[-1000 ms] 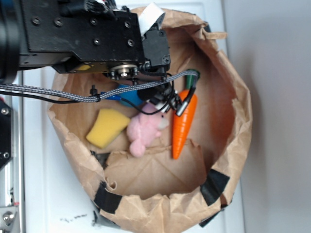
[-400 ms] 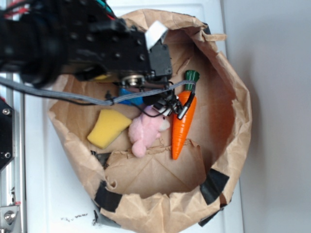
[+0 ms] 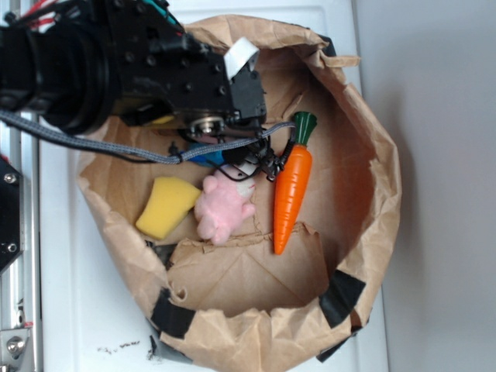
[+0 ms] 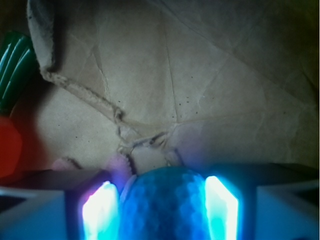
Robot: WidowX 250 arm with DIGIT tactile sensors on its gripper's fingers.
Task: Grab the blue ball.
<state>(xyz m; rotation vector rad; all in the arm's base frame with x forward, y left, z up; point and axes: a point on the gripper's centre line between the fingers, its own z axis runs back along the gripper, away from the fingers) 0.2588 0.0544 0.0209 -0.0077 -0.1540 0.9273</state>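
Observation:
In the wrist view the blue ball [image 4: 165, 210], teal with a knitted surface, fills the gap between my gripper [image 4: 162, 192]'s two glowing pads [image 4: 100, 210], which stand against its sides. In the exterior view my gripper [image 3: 232, 161] is low inside the brown paper bag [image 3: 372, 194], and only a sliver of the blue ball [image 3: 208, 157] shows under the black arm. The pink plush bunny [image 3: 221, 211] lies just below the gripper.
An orange toy carrot [image 3: 291, 194] with a green top lies to the right of the gripper; it also shows in the wrist view [image 4: 10, 145]. A yellow sponge [image 3: 167, 205] lies to the left. The bag's crumpled walls ring everything, and black tape [image 3: 341, 294] patches its rim.
The arm has come down deeper into the bag and shifted slightly left. The pink bunny has been nudged left and turned. The carrot now shows fully, clear of the cables.

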